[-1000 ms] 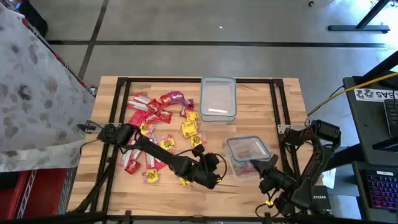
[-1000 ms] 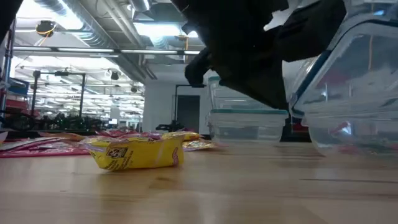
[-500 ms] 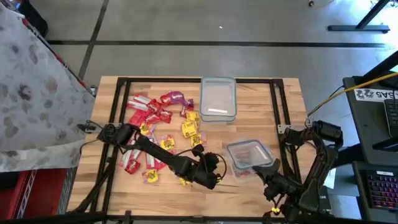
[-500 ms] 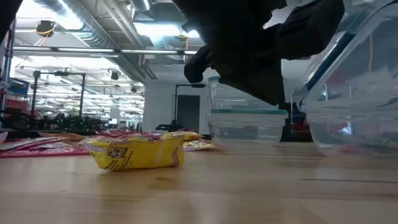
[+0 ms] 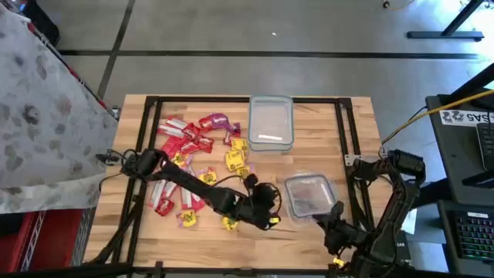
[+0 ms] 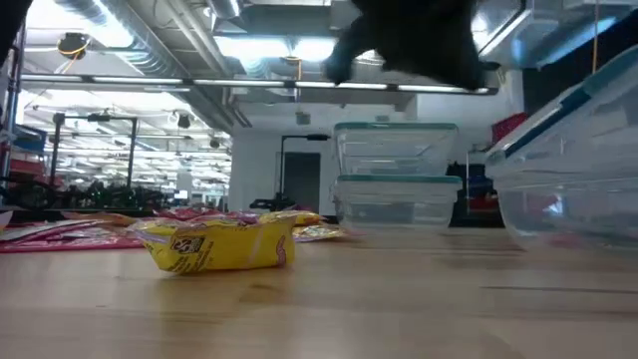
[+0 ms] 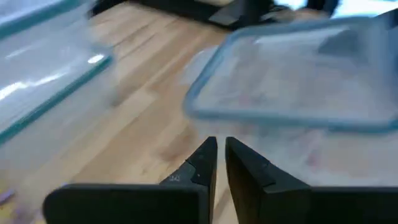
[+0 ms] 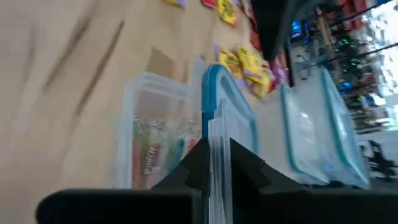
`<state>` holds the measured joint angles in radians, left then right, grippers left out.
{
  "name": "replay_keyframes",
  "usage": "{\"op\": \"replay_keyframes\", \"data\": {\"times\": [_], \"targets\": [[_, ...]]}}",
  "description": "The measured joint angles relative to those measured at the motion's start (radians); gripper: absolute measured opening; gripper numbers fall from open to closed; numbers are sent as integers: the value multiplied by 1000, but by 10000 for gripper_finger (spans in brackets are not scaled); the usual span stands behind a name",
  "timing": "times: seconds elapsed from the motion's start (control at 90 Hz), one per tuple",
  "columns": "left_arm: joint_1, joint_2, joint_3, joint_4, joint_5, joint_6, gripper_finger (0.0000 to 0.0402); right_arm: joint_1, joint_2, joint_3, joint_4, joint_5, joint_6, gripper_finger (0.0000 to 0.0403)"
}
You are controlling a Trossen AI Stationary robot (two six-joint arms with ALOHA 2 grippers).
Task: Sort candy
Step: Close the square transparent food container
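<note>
The candy lies in a loose heap of red, yellow and purple packets on the table's left half. One yellow packet lies apart, near the front. My left gripper hovers beside it, shut and holding nothing, just left of a clear tub that has red candy inside. My right gripper is shut on the tub's blue-rimmed lid. My right gripper pinches the lid's rim between its two fingers, on the lid's near right side. The fingers come in low from the table's near right. The lid slants over the tub, its left edge down at the tub's rim and its held side raised.
Two more clear tubs with their lids on stand stacked at the far middle of the table. Bare wood lies between the stack and the other tub and along the front edge. A black frame runs around the tabletop.
My right gripper has drawn back toward the table's near edge and tipped the lid from steeply raised to a low slant over the tub. My left gripper has risen and gone slightly toward the tub.
</note>
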<state>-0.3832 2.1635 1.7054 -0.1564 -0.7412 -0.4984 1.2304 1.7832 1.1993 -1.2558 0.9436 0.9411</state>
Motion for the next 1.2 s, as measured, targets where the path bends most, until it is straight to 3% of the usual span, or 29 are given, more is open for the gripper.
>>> {"op": "replay_keyframes", "data": {"times": [0.211,0.5,0.822,0.944,1.2], "targets": [[26,38,0,251,163,135,17,0,0,0,101,-20,-90,26],[33,58,0,278,210,132,17,0,0,-25,197,-53,-146,28],[33,60,0,283,247,130,17,0,0,-40,264,-177,-188,28],[29,67,0,371,296,152,17,0,0,-39,271,-204,-195,30],[26,88,12,439,346,191,17,0,0,-39,340,-212,-218,101]]}}
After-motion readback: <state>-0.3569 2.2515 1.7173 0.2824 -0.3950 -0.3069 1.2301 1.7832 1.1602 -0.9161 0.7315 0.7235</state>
